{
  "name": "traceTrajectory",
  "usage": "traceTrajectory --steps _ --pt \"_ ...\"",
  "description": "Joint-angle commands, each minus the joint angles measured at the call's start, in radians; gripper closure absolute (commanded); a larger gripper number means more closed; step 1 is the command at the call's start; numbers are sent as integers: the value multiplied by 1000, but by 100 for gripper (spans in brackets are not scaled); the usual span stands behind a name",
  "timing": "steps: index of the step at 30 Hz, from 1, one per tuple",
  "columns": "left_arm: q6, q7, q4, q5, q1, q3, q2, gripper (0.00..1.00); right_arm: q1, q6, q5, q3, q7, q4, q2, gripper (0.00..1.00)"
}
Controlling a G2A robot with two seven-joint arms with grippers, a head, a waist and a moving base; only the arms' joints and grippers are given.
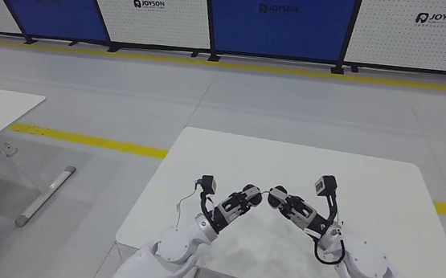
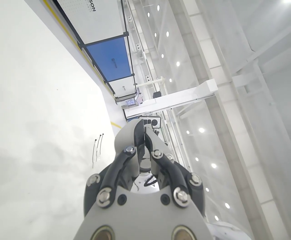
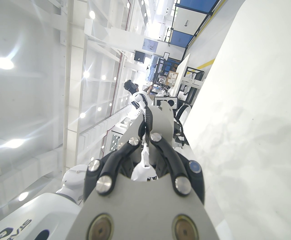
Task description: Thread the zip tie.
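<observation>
My left gripper [image 1: 255, 195] and right gripper [image 1: 276, 194] face tip to tip above the table [image 1: 380, 186], each pressed together on the thin zip tie [image 1: 265, 193] between them.

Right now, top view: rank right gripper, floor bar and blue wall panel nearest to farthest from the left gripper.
1. Right gripper: facing it, over the table.
2. Floor bar: left of the table.
3. Blue wall panel: far back.

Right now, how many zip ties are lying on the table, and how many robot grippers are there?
Zip ties lying on the table: 3
Grippers: 2, the left gripper and the right gripper
Total: 5
</observation>
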State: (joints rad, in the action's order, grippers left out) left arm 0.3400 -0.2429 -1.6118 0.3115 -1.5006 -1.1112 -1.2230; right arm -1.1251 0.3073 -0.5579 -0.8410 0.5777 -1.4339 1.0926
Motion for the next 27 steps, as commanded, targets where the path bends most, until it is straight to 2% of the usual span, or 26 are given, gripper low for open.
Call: traceTrajectory --steps 1,2,11,23,24,25,27 --pt "0 -1 -5 12 -5 -4 0 14 0 0 0 0 0 0 0 100" --pt "0 0 -8 17 -7 -6 0 0 -2 -2 1 0 -3 0 0 100" --pt "0 1 -18 22 -20 -17 0 0 -16 -69 73 -13 -49 -18 9 100" --pt "0 -9 -8 16 -5 -8 -3 0 -17 -73 77 -15 -50 -19 11 100" --pt "0 -11 -6 16 -4 -7 -3 2 -17 -73 77 -15 -50 -19 11 100" --pt "0 -12 -4 17 -2 -7 -4 25 -17 -73 77 -15 -50 -19 11 100" --pt "0 -13 -2 17 0 -7 -5 58 -17 -73 77 -15 -50 -19 11 100"
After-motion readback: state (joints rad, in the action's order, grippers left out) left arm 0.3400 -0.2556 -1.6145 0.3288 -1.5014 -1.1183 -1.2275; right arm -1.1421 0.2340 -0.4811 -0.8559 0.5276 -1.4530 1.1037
